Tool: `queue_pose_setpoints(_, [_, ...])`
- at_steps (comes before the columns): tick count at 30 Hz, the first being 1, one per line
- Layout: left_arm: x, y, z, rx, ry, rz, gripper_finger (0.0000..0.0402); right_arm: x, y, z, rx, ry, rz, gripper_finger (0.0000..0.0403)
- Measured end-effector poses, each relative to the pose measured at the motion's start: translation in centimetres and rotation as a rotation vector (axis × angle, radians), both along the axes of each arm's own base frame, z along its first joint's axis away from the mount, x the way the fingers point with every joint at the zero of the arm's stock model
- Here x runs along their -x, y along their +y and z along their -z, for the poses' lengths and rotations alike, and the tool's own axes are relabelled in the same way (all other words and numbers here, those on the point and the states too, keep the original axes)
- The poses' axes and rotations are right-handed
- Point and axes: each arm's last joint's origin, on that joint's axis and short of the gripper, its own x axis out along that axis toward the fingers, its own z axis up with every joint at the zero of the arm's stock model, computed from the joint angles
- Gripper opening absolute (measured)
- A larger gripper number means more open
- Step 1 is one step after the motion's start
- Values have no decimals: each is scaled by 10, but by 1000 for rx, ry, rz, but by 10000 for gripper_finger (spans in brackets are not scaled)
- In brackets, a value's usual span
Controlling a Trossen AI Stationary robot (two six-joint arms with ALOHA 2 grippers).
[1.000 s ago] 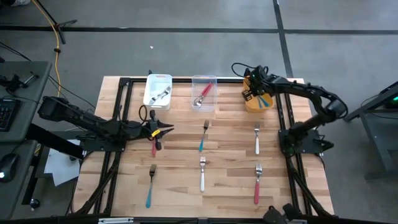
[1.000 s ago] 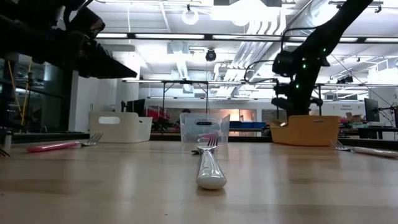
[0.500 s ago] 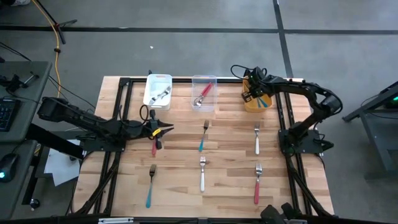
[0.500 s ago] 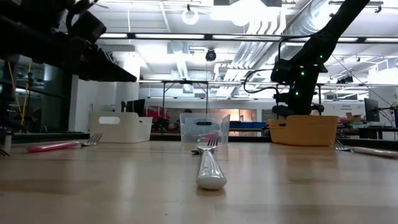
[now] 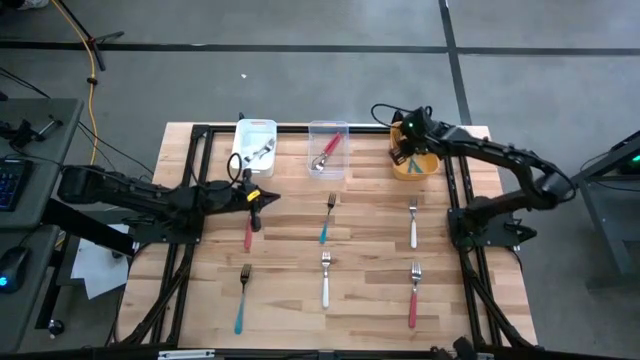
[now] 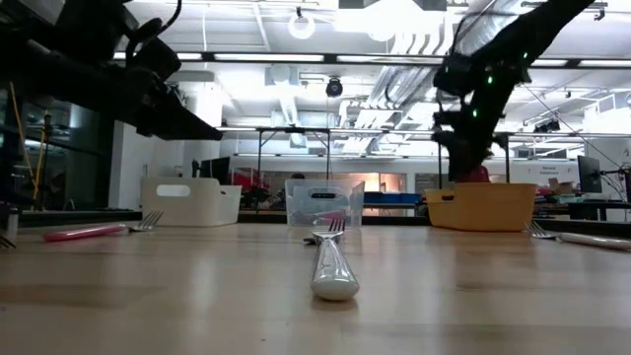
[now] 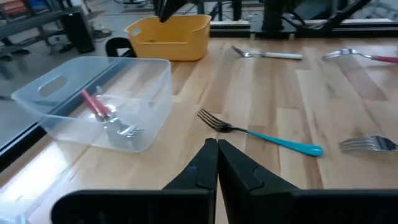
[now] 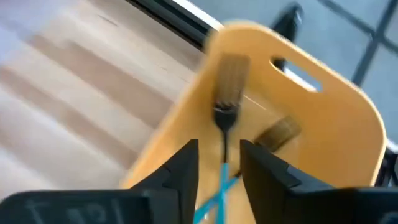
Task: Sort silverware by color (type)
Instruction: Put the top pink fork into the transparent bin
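Several forks lie flat on the wooden table: red [image 5: 248, 234], teal [image 5: 325, 222], white [image 5: 413, 226], teal [image 5: 241, 301], white [image 5: 325, 282] and red [image 5: 413, 297]. My left gripper [image 5: 264, 196] is shut and holds nothing; it hovers just beyond the red fork's head, and the teal fork [image 7: 261, 134] lies ahead of it. My right gripper [image 8: 219, 155] hangs open above the orange bin [image 5: 416, 163]. Crossed teal-handled forks [image 8: 219, 180] lie inside that bin, seen between the fingers.
A white bin [image 5: 254, 147] holding a fork and a clear bin [image 5: 328, 150] holding a red fork stand along the far edge, left of the orange bin. Black frame rails run along the table's sides. Bare wood shows between the forks.
My left gripper has shut and swung a little toward the table's far edge, away from the red fork, which stays where it lay. My right gripper has risen out of the orange bin and hangs above it.
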Motion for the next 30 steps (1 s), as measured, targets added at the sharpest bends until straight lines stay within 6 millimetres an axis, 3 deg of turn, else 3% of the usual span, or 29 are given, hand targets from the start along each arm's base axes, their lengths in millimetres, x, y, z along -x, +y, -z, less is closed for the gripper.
queue_pose_setpoints(8, [4,8,-6,-2,-23,25,1,-40,50,-18,84,-107,-254,6])
queue_pose_setpoints(14, [17,6,-4,104,44,13,1,-62,85,-22,156,-132,-368,10])
queue_pose_setpoints(21, [31,-3,12,315,275,-53,1,-73,113,-24,213,-139,-430,2])
queue_pose_setpoints(25, [31,-9,11,337,320,-80,1,-77,119,-8,240,-280,-540,1])
queue_pose_setpoints(30, [28,-12,-2,354,344,-209,8,-67,126,23,257,-443,-600,1])
